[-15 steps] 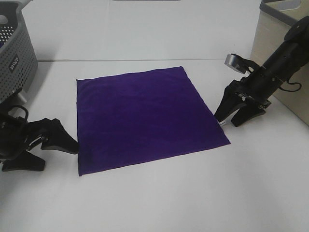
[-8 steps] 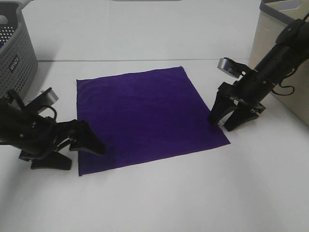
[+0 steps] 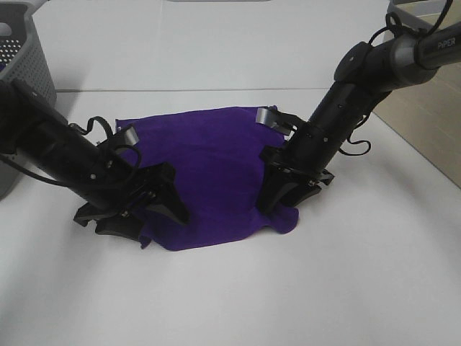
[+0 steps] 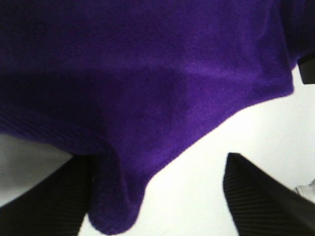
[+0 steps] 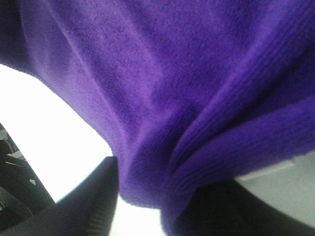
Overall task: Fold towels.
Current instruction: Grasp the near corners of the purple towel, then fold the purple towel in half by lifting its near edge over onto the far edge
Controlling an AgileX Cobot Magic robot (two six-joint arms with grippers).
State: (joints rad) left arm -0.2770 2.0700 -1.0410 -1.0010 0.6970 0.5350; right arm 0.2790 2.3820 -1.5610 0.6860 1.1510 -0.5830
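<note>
Right gripper (image 3: 274, 204) around towel (image 3: 209, 158) corner

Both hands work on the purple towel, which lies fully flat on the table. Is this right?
Not flat: the exterior high view shows the purple towel rumpled at its near corners, where the left hand and right hand work on it.

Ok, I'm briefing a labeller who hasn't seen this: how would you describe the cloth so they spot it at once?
In the middle of the white table lies the towel, a cloth whose near corners bunch up at the left gripper and right gripper. Its deep purple sets it apart: both grippers are black and the perforated basket at the view's left edge is grey.
</note>
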